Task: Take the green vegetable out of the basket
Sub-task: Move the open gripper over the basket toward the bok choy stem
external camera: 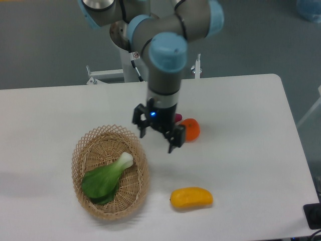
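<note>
No readable text anywhere — the arm base's small sticker (135, 55) seems illegible.

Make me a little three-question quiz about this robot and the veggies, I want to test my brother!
1. True or false: the bok choy lies inside the wicker basket.
2. Which thing sits nearest the gripper? A) the orange B) the yellow oblong fruit C) the bok choy
3. Fill in: the gripper's fingers are spread ____, holding nothing.

Key: 1 true; 2 A; 3 open.
</note>
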Robot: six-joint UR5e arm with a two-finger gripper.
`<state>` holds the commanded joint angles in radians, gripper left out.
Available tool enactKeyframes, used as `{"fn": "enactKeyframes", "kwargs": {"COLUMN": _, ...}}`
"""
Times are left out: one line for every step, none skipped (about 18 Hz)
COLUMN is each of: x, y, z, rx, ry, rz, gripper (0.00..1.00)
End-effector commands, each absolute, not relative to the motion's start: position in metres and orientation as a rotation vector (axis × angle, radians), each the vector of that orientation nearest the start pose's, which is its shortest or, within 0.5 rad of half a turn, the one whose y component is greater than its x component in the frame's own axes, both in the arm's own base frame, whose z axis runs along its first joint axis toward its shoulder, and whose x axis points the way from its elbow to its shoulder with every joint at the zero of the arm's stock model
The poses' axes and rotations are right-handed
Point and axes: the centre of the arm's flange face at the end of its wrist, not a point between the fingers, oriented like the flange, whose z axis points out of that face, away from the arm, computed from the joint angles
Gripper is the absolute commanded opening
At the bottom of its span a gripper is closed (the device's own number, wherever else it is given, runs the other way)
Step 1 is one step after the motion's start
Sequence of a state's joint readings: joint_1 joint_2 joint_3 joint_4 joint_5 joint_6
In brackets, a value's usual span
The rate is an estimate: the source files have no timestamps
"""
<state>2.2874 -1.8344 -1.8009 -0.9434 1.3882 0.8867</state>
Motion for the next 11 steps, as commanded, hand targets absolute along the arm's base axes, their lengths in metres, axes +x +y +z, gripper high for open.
{"fn": "enactKeyframes", "kwargs": {"x": -0.256, "y": 0.531, "z": 0.294, "rx": -2.917, "ry": 0.285, "rz": -0.061, "gripper": 1.00}}
{"fn": "enactKeyframes", "kwargs": {"x": -0.251, "y": 0.534, "z": 0.286, "rx": -2.927, "ry": 0.299, "rz": -0.080, "gripper": 1.00}}
{"fn": "enactKeyframes", "kwargs": {"x": -0.241, "y": 0.538, "z": 0.277, "rx": -2.938, "ry": 0.325, "rz": -0.096, "gripper": 1.00}}
{"fn": "enactKeyframes", "kwargs": {"x": -0.237, "y": 0.539, "z": 0.273, "rx": -2.945, "ry": 0.336, "rz": -0.101, "gripper": 1.00}}
{"fn": "enactKeyframes", "kwargs": {"x": -0.236, "y": 0.539, "z": 0.268, "rx": -2.967, "ry": 0.341, "rz": -0.086, "gripper": 1.00}}
{"fn": "enactKeyframes", "kwargs": {"x": -0.229, "y": 0.545, "z": 0.261, "rx": -2.989, "ry": 0.374, "rz": -0.051, "gripper": 1.00}}
{"fn": "enactKeyframes", "kwargs": {"x": -0.219, "y": 0.552, "z": 0.255, "rx": -3.005, "ry": 0.410, "rz": -0.006, "gripper": 1.00}}
{"fn": "enactKeyframes", "kwargs": {"x": -0.214, "y": 0.556, "z": 0.251, "rx": -3.015, "ry": 0.429, "rz": 0.038, "gripper": 1.00}}
{"fn": "enactKeyframes", "kwargs": {"x": -0.214, "y": 0.557, "z": 0.250, "rx": -3.014, "ry": 0.433, "rz": 0.061, "gripper": 1.00}}
{"fn": "enactKeyframes", "kwargs": {"x": -0.214, "y": 0.557, "z": 0.249, "rx": -3.007, "ry": 0.430, "rz": 0.070, "gripper": 1.00}}
{"fn": "enactKeyframes", "kwargs": {"x": -0.214, "y": 0.558, "z": 0.248, "rx": -3.007, "ry": 0.430, "rz": 0.073, "gripper": 1.00}}
